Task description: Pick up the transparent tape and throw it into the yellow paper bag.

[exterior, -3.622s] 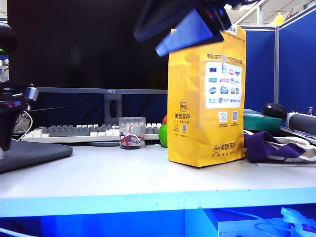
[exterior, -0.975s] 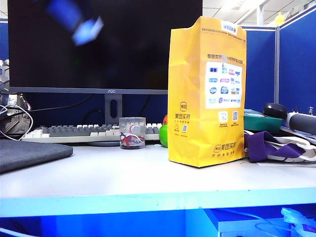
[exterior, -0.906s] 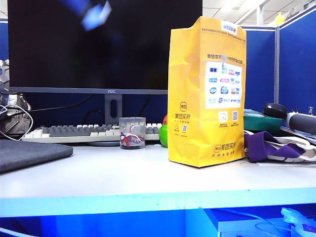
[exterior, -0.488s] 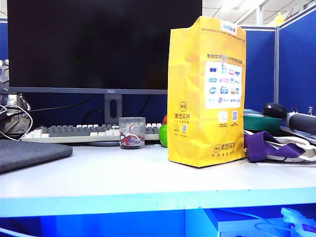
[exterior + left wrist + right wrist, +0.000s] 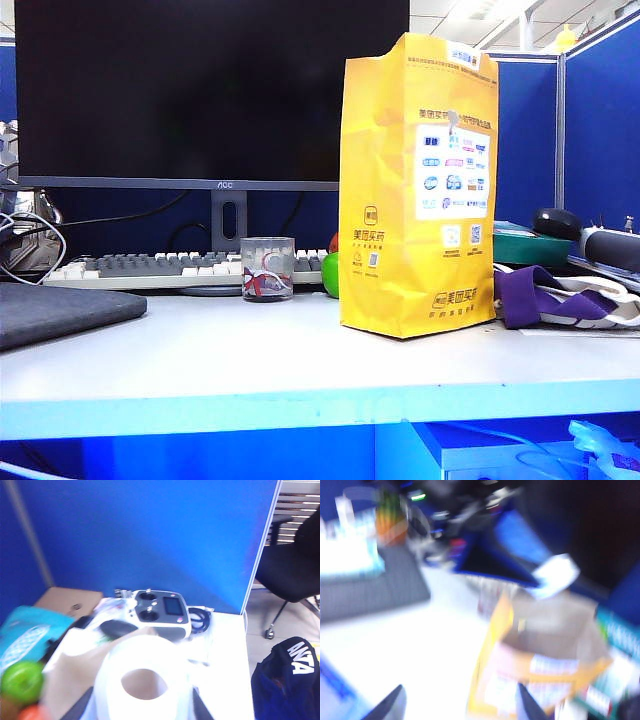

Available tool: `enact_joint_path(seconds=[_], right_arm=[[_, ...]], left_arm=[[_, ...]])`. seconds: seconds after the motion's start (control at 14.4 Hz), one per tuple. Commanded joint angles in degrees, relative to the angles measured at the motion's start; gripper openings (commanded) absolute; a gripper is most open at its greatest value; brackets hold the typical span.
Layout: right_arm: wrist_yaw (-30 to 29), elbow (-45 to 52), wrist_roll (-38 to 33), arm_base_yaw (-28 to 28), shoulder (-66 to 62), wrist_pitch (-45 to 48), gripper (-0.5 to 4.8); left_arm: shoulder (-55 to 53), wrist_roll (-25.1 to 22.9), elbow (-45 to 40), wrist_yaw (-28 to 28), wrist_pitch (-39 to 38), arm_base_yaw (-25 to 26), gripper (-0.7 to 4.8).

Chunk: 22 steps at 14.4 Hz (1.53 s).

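The transparent tape point(image 5: 150, 650) shows as a pale, blurred ring between the dark fingers point(image 5: 82, 707) of my left gripper point(image 5: 141, 707), which is shut on it. A tan paper surface lies just beneath and beside the roll. The yellow paper bag point(image 5: 418, 190) stands upright on the desk right of the middle; its open mouth point(image 5: 545, 645) shows from above in the right wrist view. My right gripper point(image 5: 460, 710) is open above the desk beside the bag, with nothing in it. A dark blue arm with a pale piece at its tip point(image 5: 555, 575) hangs over the bag's mouth. Neither arm shows in the exterior view.
A glass cup point(image 5: 268, 268), a keyboard point(image 5: 150, 266) and a monitor point(image 5: 200, 90) stand left of the bag, and a dark pad point(image 5: 60, 312) lies at the left edge. Purple cloth point(image 5: 540, 295) lies right of the bag. A green ball point(image 5: 22, 680) lies to one side of the tape and a remote controller point(image 5: 160, 610) beyond it.
A blurred blue arm crossed the upper left of the exterior view one second ago and has left the frame. The bag and the cup have not moved.
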State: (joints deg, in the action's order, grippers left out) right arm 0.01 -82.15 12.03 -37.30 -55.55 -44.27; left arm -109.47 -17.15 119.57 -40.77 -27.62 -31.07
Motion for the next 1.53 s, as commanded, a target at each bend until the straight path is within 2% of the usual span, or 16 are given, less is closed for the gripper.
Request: enact_joint_path(seconds=[0.07,0.21,0.35,0.42,0.49,0.56,0.7,0.77,0.84,0.91,0.98,1.04,1.18,1.39,1.53], right_arm=[[0.22,-0.20,-0.22,-0.02,0.20,-3.78,3.19],[8.17,-0.20,0.20,0.04,0.13,-0.11,3.19],[10.49,-0.20,0.44,0.07,-0.02,-0.04,3.19],[10.43,-0.20,0.44,0.07,-0.11,-0.07,3.19],[10.40,-0.20,0.42,0.07,-0.20,-0.07,3.19],[10.43,-0.20,0.44,0.07,-0.20,-0.04,3.19],[10.62,-0.20,0.48,0.11,-0.17,-0.04,3.19],[10.62,-0.20,0.98,0.22,-0.09,-0.02,3.19],[10.69,-0.20,1.73,0.48,-0.04,0.20,3.19],[11.06,-0.20,1.77,0.96,-0.04,2.60,3.19],[11.06,-0.20,1.77,0.98,0.04,4.85,3.19],[11.45,-0.20,1.79,0.96,0.33,7.19,3.19],[11.89,-0.17,2.21,0.94,2.29,12.07,3.22],[12.72,-0.17,7.76,0.94,8.98,17.68,3.29],[14.95,-0.17,7.76,0.96,13.88,17.11,3.29]], left_arm=[[-4.59,3.63,0.15,0.24,7.23,-1.09,1.74],[-6.78,4.22,0.15,0.92,6.73,-1.16,1.74],[-6.78,4.57,0.17,1.11,6.75,-1.16,1.89],[-6.75,7.23,0.24,2.29,7.72,-1.16,4.79],[-6.67,11.82,0.33,4.81,8.44,-1.14,4.79],[-5.57,11.15,0.33,2.95,7.52,-1.05,4.79],[-0.22,2.19,0.33,3.30,2.99,-1.07,4.79],[3.23,-0.94,0.33,7.54,0.33,-1.05,4.79],[7.30,-4.20,0.33,14.75,-2.60,-1.05,4.79],[14.93,-9.66,0.33,28.83,-7.23,-1.03,4.79],[19.76,-13.62,0.33,35.41,-10.36,-0.92,4.79],[24.90,-15.41,0.33,38.29,-13.86,0.85,4.79],[33.33,-14.27,0.33,38.60,-22.25,6.16,4.79],[45.03,-14.36,0.31,41.44,-35.06,18.86,4.79],[50.03,-14.27,-0.11,42.21,-38.58,22.95,4.79]])
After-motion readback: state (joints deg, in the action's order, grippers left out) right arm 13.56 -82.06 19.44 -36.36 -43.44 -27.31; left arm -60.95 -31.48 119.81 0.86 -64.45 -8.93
